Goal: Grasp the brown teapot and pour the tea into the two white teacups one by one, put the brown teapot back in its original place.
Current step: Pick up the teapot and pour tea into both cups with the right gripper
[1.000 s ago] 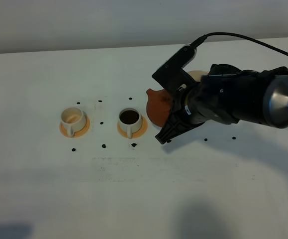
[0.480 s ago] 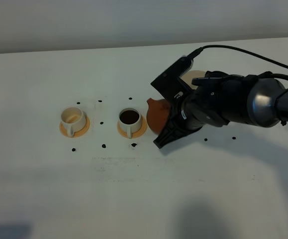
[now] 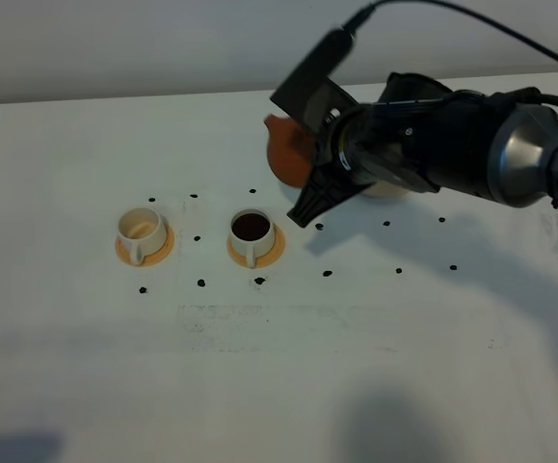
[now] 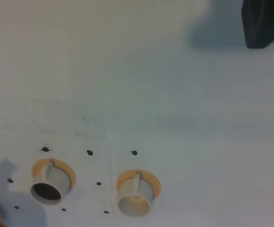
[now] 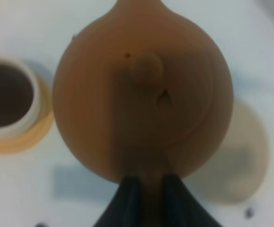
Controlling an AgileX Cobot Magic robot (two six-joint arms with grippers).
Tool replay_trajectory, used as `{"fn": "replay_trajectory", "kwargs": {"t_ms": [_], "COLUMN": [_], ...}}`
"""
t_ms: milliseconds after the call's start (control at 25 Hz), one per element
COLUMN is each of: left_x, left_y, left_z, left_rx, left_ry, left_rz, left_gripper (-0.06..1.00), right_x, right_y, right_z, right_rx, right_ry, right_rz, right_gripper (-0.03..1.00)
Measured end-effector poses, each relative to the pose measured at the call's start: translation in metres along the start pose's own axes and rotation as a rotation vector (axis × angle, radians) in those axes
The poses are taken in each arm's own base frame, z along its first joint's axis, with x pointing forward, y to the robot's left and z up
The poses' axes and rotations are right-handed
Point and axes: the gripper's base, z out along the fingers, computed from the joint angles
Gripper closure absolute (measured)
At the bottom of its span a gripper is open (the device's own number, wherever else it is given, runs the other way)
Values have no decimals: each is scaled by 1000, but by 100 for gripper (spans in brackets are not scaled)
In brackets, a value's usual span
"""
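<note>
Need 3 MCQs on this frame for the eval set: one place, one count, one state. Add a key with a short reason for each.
1. Where is the brown teapot?
A. Set down between the cups
B. Held in the right gripper, off its coaster
C. On a cup's saucer

2. How many of the two white teacups are filled?
A. None
B. One
C. Both

3. The teapot's lid is:
A. On the pot
B. Lying beside a cup
C. Missing from view

Key:
1 B: the gripper's fingers clamp the handle, and the coaster shows bare to one side.
2 B: dark tea shows only in the cup nearer the teapot; the other is pale inside.
3 A: the right wrist view shows the knobbed lid seated.
</note>
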Motion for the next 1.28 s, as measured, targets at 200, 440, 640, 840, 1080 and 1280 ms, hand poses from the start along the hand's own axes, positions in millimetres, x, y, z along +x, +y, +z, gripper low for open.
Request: {"fn": "replay_trajectory", "kwargs": {"t_ms": [200,440,640,840,1080,1280], "left_x": [0,0,0,0,0,0], "left_y": [0,0,0,0,0,0], "left_z": [0,0,0,0,0,0], "left_rx": [0,0,0,0,0,0], "left_ry": [0,0,0,0,0,0], "left_rz": [0,0,0,0,0,1], "left_gripper": [62,62,62,62,62,62], "right_x": [-16,-25,-30,-36,-39,-37], "right_y": [12,34,48,61,72,79], "right_z": [-9,1,7,2,1,13], "right_rx": [14,-5,-1,18,19,18], "right_ry": [-62,-100,-119,-170,-203,-185], "right_rz": [-137,-265,-365,-485,-546,-578], "right_gripper": [87,87,87,87,87,87]}}
